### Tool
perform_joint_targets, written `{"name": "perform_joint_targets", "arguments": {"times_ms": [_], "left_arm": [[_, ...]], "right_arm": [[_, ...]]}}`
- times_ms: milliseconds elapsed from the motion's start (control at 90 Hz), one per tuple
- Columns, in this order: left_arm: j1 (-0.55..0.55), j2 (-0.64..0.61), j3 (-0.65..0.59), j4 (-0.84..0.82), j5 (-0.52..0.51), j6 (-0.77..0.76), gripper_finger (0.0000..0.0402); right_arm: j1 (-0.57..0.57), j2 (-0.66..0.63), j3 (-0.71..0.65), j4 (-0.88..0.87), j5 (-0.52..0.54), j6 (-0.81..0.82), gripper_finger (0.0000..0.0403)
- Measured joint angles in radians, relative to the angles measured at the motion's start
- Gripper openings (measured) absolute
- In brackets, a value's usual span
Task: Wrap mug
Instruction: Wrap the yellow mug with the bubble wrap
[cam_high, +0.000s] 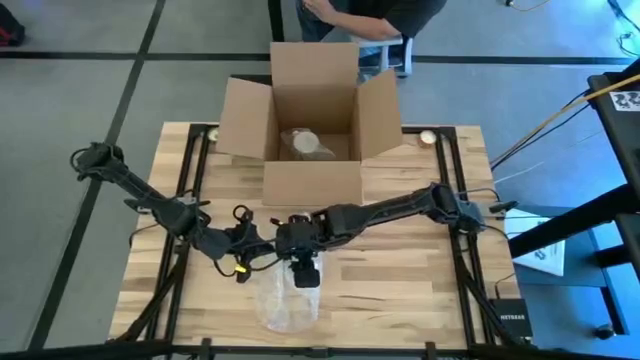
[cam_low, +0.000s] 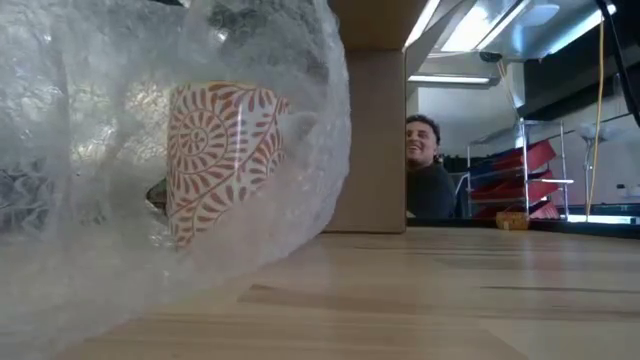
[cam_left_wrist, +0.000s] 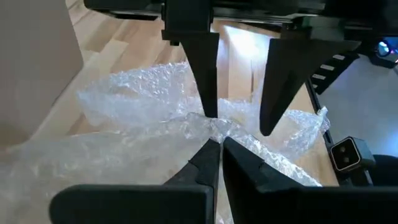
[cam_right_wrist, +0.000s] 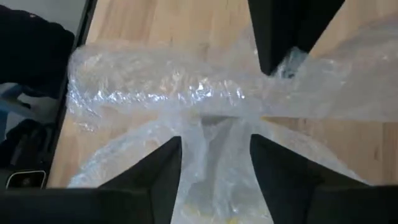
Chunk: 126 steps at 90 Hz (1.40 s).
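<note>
A mug (cam_low: 215, 160) with a red spiral pattern stands upright inside a bundle of clear bubble wrap (cam_high: 285, 300) on the table's near middle. My left gripper (cam_left_wrist: 221, 142) reaches in from the left and is shut on a gathered bunch of the wrap on the bundle's far side. My right gripper (cam_right_wrist: 214, 146) comes from the right and is open. One of its fingers stands on either side of that same bunch, opposite the left gripper. In the high view the mug is hidden by the wrap and the grippers. My left gripper pinches a gathered, several-layered bunch of the bubble wrap (cam_left_wrist: 214, 127) between its two fingertips, coming from the table's left and slanting down. The rest of the wrap lies on the table around the mug. My right gripper straddles that bunch (cam_right_wrist: 214, 124); whether its fingers touch it I cannot tell.
An open cardboard box (cam_high: 310, 110) stands at the table's far middle with a wrapped item (cam_high: 308, 143) inside. A person (cam_low: 425, 170) is beyond the far edge. Bare wood lies to the right of the bundle.
</note>
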Motion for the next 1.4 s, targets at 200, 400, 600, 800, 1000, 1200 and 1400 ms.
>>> {"name": "perform_joint_targets", "arguments": {"times_ms": [200,400,600,800,1000,1200,1400], "left_arm": [[0.0,0.0,0.0,-0.007,0.0,0.0,0.0],[0.0,0.0,0.0,-0.007,0.0,0.003,0.0],[0.0,0.0,0.0,-0.007,0.0,0.003,0.0],[0.0,0.0,-0.002,-0.02,0.001,0.003,0.0],[0.0,-0.001,-0.001,-0.007,-0.003,0.003,0.0],[0.0,-0.001,0.0,-0.009,0.0,0.003,0.0],[0.0,-0.001,0.0,-0.024,0.001,0.003,0.0]], "right_arm": [[0.006,-0.01,0.076,-0.095,-0.012,-0.02,0.0123],[0.027,-0.012,0.11,-0.125,-0.071,-0.038,0.0013],[0.041,0.035,-0.019,0.008,0.025,-0.029,0.0008],[0.021,0.128,-0.046,0.03,0.055,0.002,0.0003],[0.022,0.148,-0.03,0.035,0.061,0.007,0.0001],[0.021,0.14,0.076,-0.014,0.057,0.01,0.0],[0.021,0.14,0.175,-0.111,0.049,0.01,0.0001]]}}
